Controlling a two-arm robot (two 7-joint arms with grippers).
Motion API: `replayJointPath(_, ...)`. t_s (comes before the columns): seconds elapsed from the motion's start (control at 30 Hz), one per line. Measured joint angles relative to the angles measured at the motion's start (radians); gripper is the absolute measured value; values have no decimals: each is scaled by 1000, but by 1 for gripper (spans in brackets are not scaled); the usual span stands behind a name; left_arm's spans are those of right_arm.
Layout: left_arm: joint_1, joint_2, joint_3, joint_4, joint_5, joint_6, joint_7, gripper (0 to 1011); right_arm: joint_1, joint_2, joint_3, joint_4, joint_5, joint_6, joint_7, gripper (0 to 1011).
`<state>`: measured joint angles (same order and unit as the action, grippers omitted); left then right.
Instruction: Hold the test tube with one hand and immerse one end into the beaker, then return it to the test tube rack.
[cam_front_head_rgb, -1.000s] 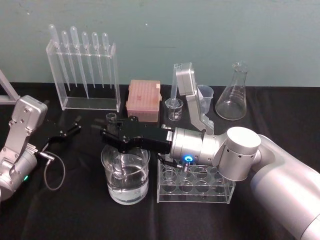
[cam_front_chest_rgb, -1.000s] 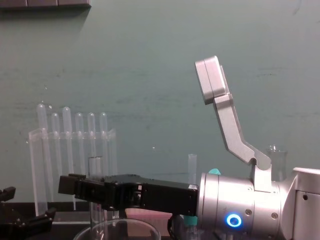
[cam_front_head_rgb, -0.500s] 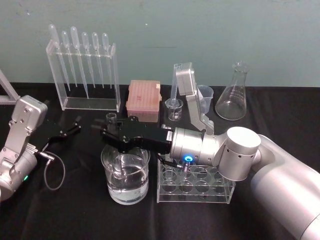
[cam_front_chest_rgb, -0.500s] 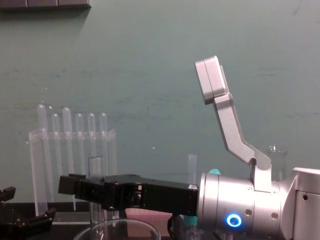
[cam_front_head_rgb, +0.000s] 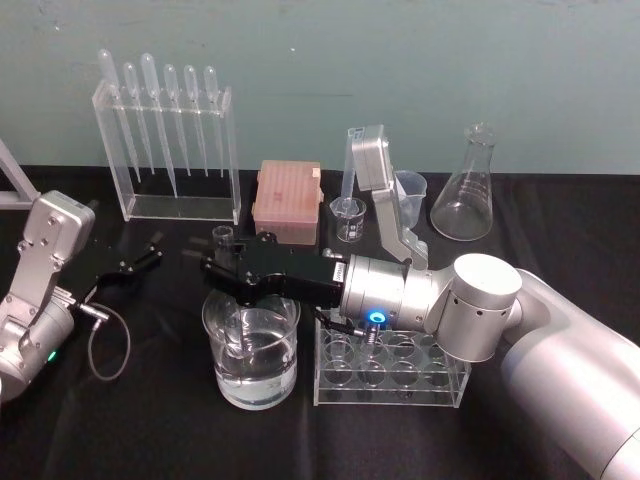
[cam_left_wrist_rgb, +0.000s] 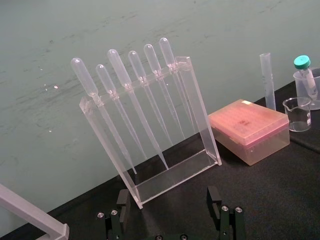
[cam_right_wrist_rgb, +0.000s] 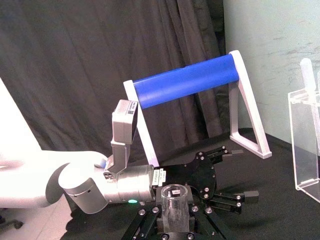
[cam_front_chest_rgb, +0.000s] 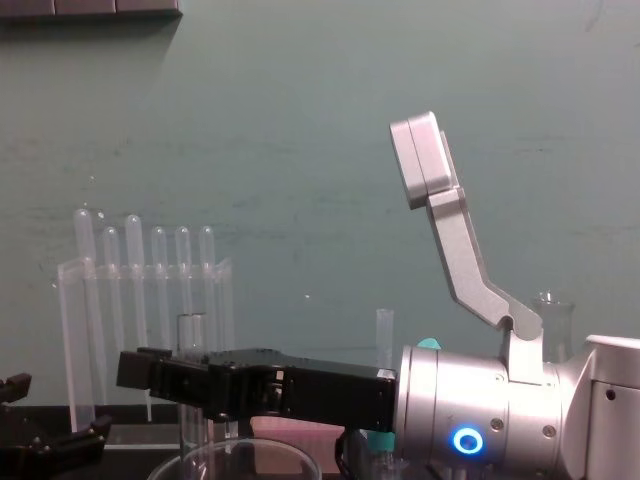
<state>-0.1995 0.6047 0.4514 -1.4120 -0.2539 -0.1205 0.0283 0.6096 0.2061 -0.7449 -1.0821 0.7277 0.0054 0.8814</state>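
Note:
The test tube (cam_front_head_rgb: 222, 238) stands upright, and my right gripper (cam_front_head_rgb: 226, 272) is shut on it just below its open rim. Its lower part goes down inside the beaker (cam_front_head_rgb: 251, 352), a wide clear vessel holding water. In the right wrist view the tube (cam_right_wrist_rgb: 173, 209) sits between the black fingers. From the chest view the tube top (cam_front_chest_rgb: 192, 338) rises above the right gripper (cam_front_chest_rgb: 165, 378), over the beaker rim (cam_front_chest_rgb: 215, 458). The clear test tube rack (cam_front_head_rgb: 392, 372) stands just right of the beaker. My left gripper (cam_front_head_rgb: 135, 262) rests open at the left, its fingers (cam_left_wrist_rgb: 214, 197) apart.
A pipette stand (cam_front_head_rgb: 168, 150) and a pink tip box (cam_front_head_rgb: 288, 200) are at the back. A small measuring cup (cam_front_head_rgb: 347, 218), a plastic cup (cam_front_head_rgb: 411, 192) and a conical flask (cam_front_head_rgb: 467, 190) stand back right. A cable (cam_front_head_rgb: 103, 345) loops near the left arm.

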Motion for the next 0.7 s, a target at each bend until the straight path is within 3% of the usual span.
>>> replayJointPath(0.7, 0, 0, 0, 0, 0, 0, 0, 1000, 0, 0, 0, 0, 0, 0, 0, 192)
